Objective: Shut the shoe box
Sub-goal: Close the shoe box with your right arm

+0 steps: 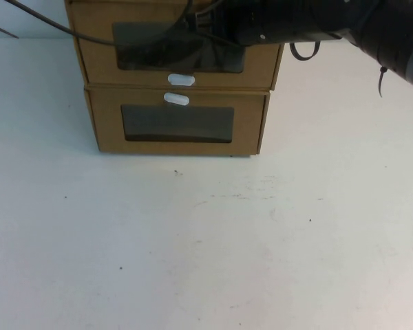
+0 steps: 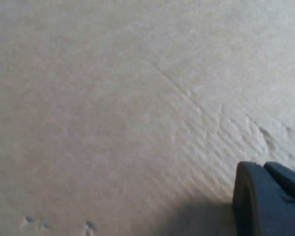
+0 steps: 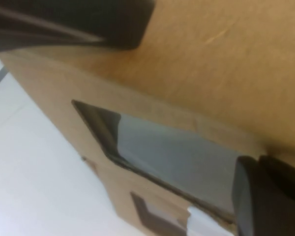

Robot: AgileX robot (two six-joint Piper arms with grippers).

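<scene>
**Q:** Layout?

**A:** White table [image 1: 206, 261], two stacked cardboard boxes at its far edge. The shoe box [image 1: 96, 65] is the upper one, sitting on the lower box [image 1: 248, 130]. I cannot tell how far its drawer stands out.

**Q:** Arms?

**A:** My right arm [image 1: 316, 27] reaches in over the shoe box's top. The right gripper [image 3: 187, 103] is closed and holds nothing; it sits at the top front edge, above the window [image 3: 177, 157]. The left gripper [image 2: 268, 196] is hard up against the table top. I cannot tell its state.

**Q:** How to push well?

**A:** My judgement: press squarely on the front panel, near the middle by the white tab [image 1: 181, 80], straight back and slowly. An off-centre push could skew the drawer or slide the whole stack. Avoid the window, which will likely flex.
</scene>
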